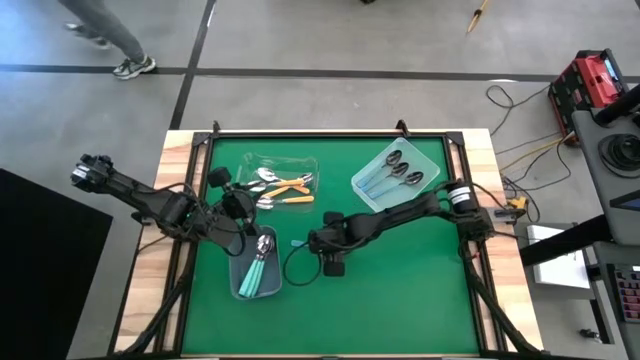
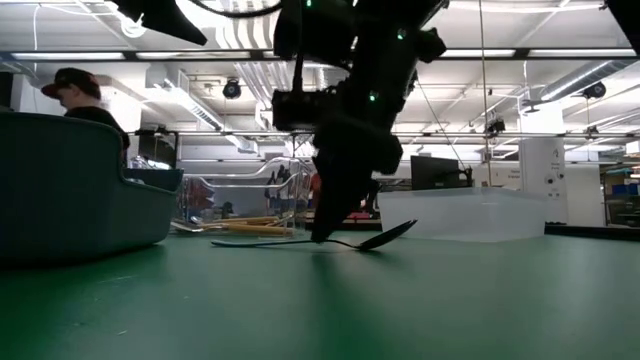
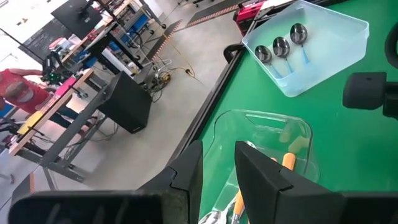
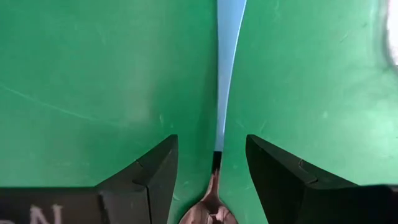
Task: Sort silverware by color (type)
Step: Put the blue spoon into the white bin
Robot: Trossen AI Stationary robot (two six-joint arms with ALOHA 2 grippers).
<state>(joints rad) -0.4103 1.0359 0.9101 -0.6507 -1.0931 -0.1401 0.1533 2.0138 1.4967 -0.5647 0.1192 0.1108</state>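
Green felt fills the table (image 1: 400,290) in the high view. My right gripper (image 1: 322,243) sits at centre frame, and my left gripper (image 1: 243,215) waits left of centre between the clear bin (image 1: 252,160) of orange-handled spoons (image 1: 290,186) above and the grey bin (image 1: 238,285) of teal-handled spoons (image 1: 262,268) below. A third bin (image 1: 440,160) at upper right holds three blue-handled spoons (image 1: 395,172).

Low view: my right gripper (image 2: 325,228) comes down mid-frame onto a single spoon (image 2: 380,240) lying flat on the felt, its bowl tipped up toward the right. The clear bin (image 2: 470,215) stands behind it, the grey bin (image 2: 70,190) at far left. A person (image 2: 85,100) shows in the room beyond, upper left.

Left wrist view: my left fingers (image 3: 186,171) stand a little apart with nothing between them, above the clear bin (image 3: 261,118).

Right wrist view: my right jaws are part open, one finger (image 4: 152,168) on each side of the light-blue spoon handle (image 4: 227,56), the metal bowl (image 4: 208,208) at bottom centre. I am not yet pinching it.

To do this well, I judge I should stay centred over the neck where handle meets bowl, settle until my tips nearly meet the felt, then close squarely so the slim handle does not roll away. Lift level.

Writing: only part of a letter or two on my left-hand finger in the right wrist view; I cannot read it.
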